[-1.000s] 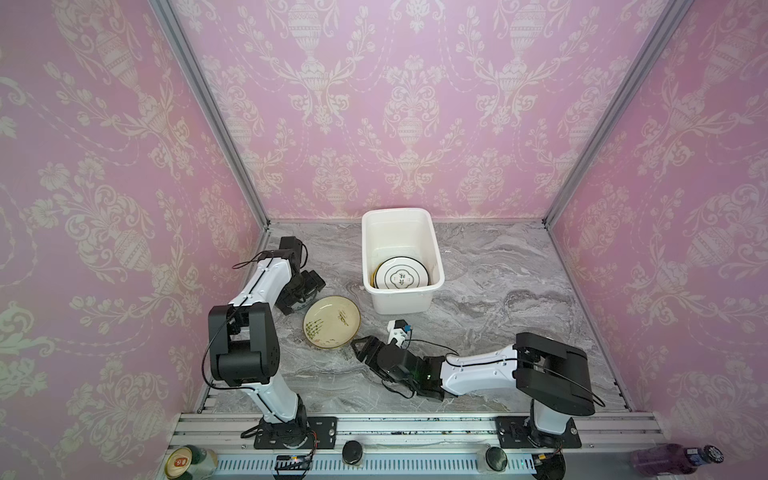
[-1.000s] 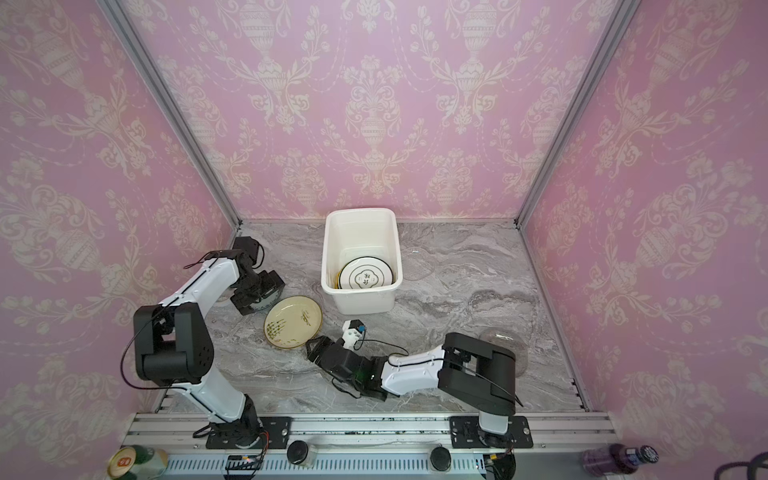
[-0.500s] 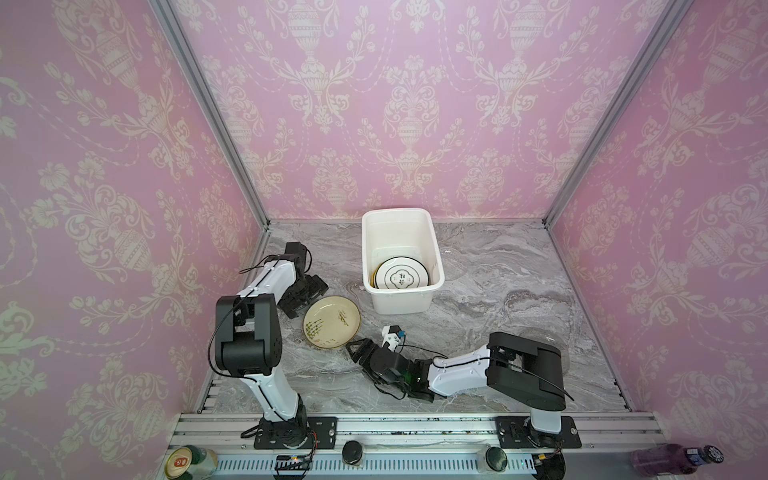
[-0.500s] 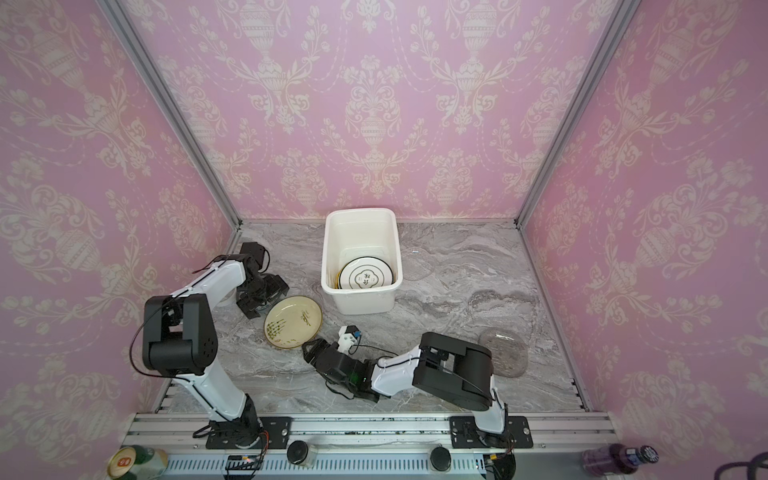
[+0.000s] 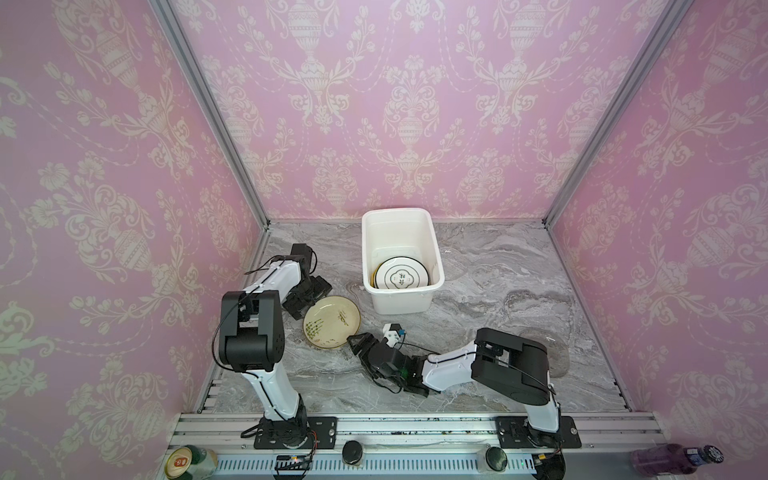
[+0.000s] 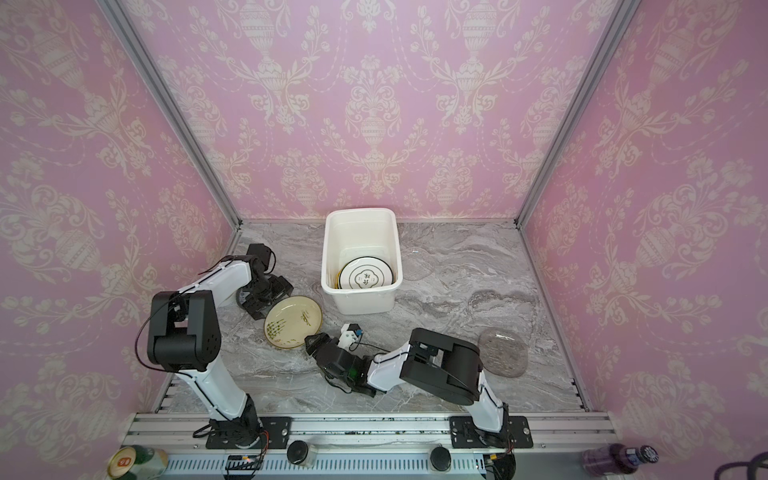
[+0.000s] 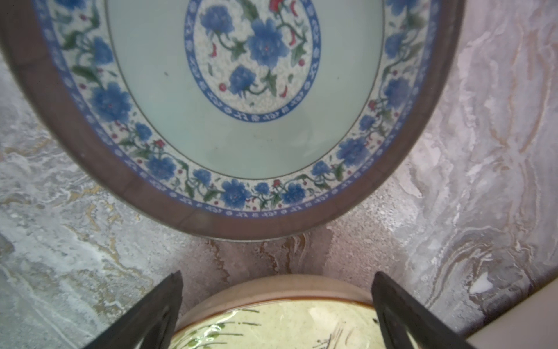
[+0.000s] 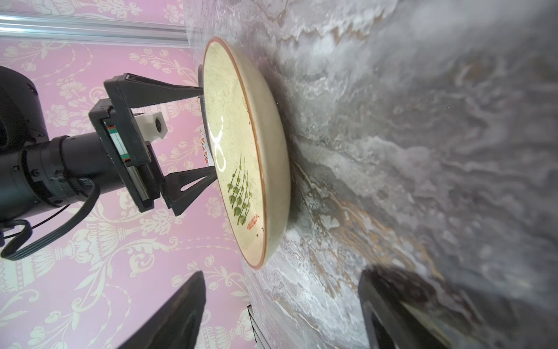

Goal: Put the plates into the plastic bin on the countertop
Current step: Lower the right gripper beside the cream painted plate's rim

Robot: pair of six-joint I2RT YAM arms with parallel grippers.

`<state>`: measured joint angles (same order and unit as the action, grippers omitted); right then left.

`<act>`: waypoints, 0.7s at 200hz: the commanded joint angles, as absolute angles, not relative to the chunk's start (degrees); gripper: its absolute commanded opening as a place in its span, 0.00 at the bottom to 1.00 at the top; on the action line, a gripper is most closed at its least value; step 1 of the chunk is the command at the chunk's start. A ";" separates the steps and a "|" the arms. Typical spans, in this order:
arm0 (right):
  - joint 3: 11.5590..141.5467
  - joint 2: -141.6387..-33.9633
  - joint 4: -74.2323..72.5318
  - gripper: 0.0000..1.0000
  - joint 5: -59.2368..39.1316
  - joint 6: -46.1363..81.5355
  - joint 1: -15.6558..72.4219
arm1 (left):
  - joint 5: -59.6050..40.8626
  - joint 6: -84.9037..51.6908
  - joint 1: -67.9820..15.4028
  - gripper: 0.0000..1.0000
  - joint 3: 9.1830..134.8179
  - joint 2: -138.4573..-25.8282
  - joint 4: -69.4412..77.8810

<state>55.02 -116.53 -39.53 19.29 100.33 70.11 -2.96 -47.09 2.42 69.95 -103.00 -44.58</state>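
Left gripper (image 5: 308, 296): my jaws stood wide open and empty, low at the far-left rim of the cream plate (image 5: 331, 321). That rim lay between my fingers (image 7: 157, 314), and I could not tell whether they touched it.
Right gripper (image 5: 358, 338): my jaws stood apart, holding nothing, low over the countertop (image 5: 498, 266) just beside the cream plate's near-right rim.
Cream plate: it lay flat on the countertop, near and left of the bin (image 5: 401, 301), between my two grippers, with green sprigs on its face.
Blue plate (image 7: 235, 145): it lay flat just beyond the cream plate on the far-left side, with a strip of countertop between them.
Bin: it stood upright at the far middle of the countertop.
White plate (image 5: 401, 277): dark-ringed, it lay on top inside the near end of the bin.
Glass plate (image 6: 503, 353): it lay on the right near side, by my right arm's elbow.
Second glass plate (image 6: 415, 264): it lay just right of the bin.
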 commanded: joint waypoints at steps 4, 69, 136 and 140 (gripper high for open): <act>56.89 -119.21 -40.95 0.80 18.83 100.68 69.44 | -0.62 -48.84 1.28 0.99 70.00 -104.20 -47.08; 58.22 -123.93 -45.93 0.79 17.24 102.22 67.96 | 0.80 -50.03 -0.78 0.99 70.05 -104.41 -48.87; 59.57 -127.36 -50.89 0.76 14.89 101.97 66.88 | 0.86 -50.54 -3.31 0.99 69.61 -104.01 -50.34; 59.76 -127.36 -50.89 0.76 14.65 101.69 66.81 | 0.93 -50.54 -3.46 0.99 69.54 -103.92 -50.44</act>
<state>58.63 -124.90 -53.15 16.62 102.26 67.46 -0.21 -49.21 -2.13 69.97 -103.72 -46.98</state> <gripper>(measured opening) 0.763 0.993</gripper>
